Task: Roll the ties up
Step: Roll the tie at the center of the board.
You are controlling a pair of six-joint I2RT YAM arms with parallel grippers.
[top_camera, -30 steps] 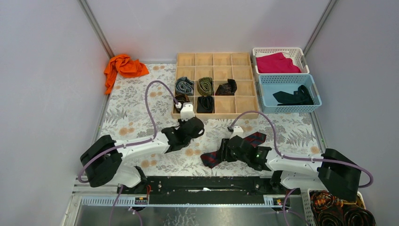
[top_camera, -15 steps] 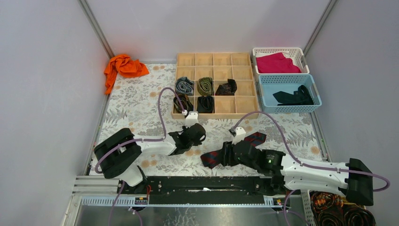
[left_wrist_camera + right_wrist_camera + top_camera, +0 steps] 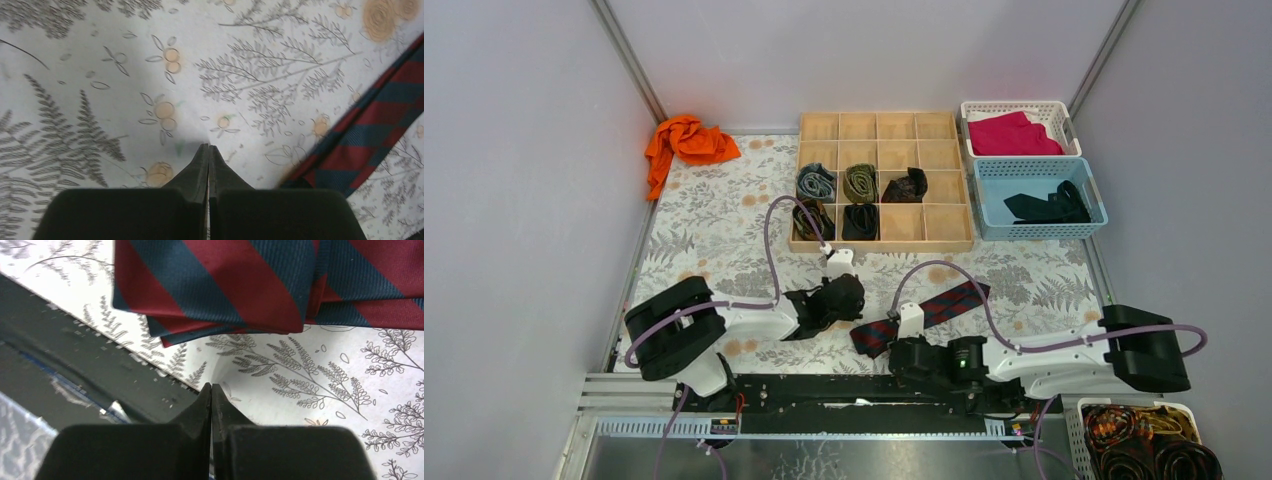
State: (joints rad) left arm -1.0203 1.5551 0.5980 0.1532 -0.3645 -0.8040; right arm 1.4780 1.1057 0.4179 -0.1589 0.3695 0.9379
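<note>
A navy tie with red diagonal stripes (image 3: pixel 929 312) lies flat and slanted on the floral mat, with its wide end toward the near edge. It also shows in the left wrist view as a striped tie (image 3: pixel 382 125) and in the right wrist view as a folded wide end (image 3: pixel 260 285). My left gripper (image 3: pixel 836 300) is shut and empty just left of the tie, its tips (image 3: pixel 208 146) over bare mat. My right gripper (image 3: pixel 904 352) is shut and empty by the mat's near edge, its tips (image 3: pixel 211 385) short of the tie's end. Several rolled ties (image 3: pixel 860 183) sit in compartments of the wooden organiser (image 3: pixel 879 243).
A blue basket (image 3: pixel 984 215) at the right holds a black tie (image 3: pixel 1049 207). The white basket (image 3: pixel 1064 112) behind it holds a magenta cloth (image 3: pixel 1014 133). An orange cloth (image 3: pixel 686 140) lies at the back left. The black rail (image 3: pixel 75 370) runs along the near edge.
My right gripper has come off the striped tie, drawn back toward the near edge and shut. The left gripper stayed shut and shifted slightly nearer and to the right.
</note>
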